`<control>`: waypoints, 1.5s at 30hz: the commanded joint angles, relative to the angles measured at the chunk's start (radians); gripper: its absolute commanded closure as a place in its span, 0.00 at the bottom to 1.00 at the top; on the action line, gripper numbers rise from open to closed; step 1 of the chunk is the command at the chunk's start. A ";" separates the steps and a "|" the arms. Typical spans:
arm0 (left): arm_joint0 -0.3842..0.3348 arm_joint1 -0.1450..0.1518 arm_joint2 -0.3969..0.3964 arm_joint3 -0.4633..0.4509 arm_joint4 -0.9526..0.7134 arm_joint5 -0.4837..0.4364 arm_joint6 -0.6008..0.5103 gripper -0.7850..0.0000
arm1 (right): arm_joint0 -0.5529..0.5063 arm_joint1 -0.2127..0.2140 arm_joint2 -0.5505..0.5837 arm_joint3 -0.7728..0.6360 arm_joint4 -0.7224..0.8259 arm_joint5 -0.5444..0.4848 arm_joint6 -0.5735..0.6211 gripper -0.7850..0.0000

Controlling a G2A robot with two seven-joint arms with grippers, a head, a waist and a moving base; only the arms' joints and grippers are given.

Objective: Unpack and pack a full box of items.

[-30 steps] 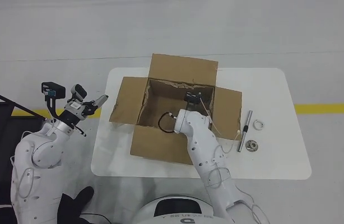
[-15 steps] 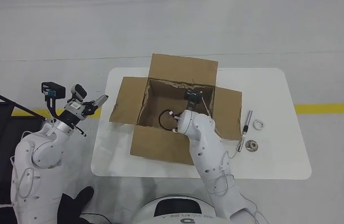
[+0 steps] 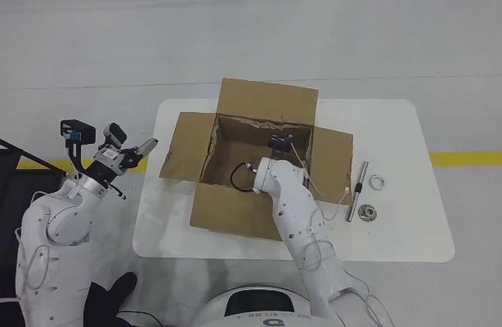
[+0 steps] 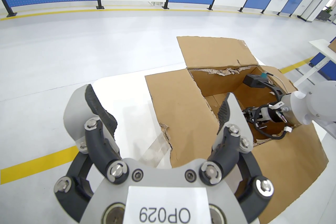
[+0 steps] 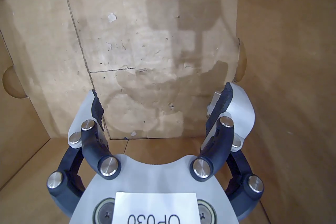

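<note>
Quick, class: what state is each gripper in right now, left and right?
Left gripper: open, holding nothing.
Right gripper: open, holding nothing, down inside the cardboard box.

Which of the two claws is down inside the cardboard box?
The right gripper: it is down inside the cardboard box, facing its floor. The left gripper hangs outside, beside the table.
</note>
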 commanded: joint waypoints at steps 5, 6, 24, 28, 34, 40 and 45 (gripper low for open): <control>0.000 0.000 0.000 0.000 0.000 0.000 0.000 0.00 | 0.032 -0.011 -0.002 0.064 -0.033 -0.008 0.008 0.00; 0.000 0.000 0.000 0.000 0.000 0.000 0.000 0.00 | 0.036 -0.013 -0.004 0.069 -0.032 -0.012 0.012 0.00; 0.000 0.000 0.000 0.000 0.000 0.000 0.000 0.00 | 0.043 -0.015 0.016 0.102 -0.078 -0.039 0.039 0.00; 0.000 0.000 0.000 0.000 0.000 0.000 0.000 0.00 | 0.059 -0.025 -0.012 0.081 -0.027 -0.039 0.039 0.00; 0.000 0.000 0.000 0.000 0.000 0.000 0.000 0.00 | -0.015 0.002 -0.022 -0.068 0.053 0.009 -0.009 0.00; 0.000 0.000 0.000 0.000 0.000 0.000 0.000 0.00 | -0.066 0.022 -0.012 -0.111 0.020 0.003 -0.003 0.02; 0.000 0.000 0.000 0.000 0.000 0.000 0.000 0.00 | -0.054 0.019 0.004 -0.068 -0.021 -0.017 0.017 0.04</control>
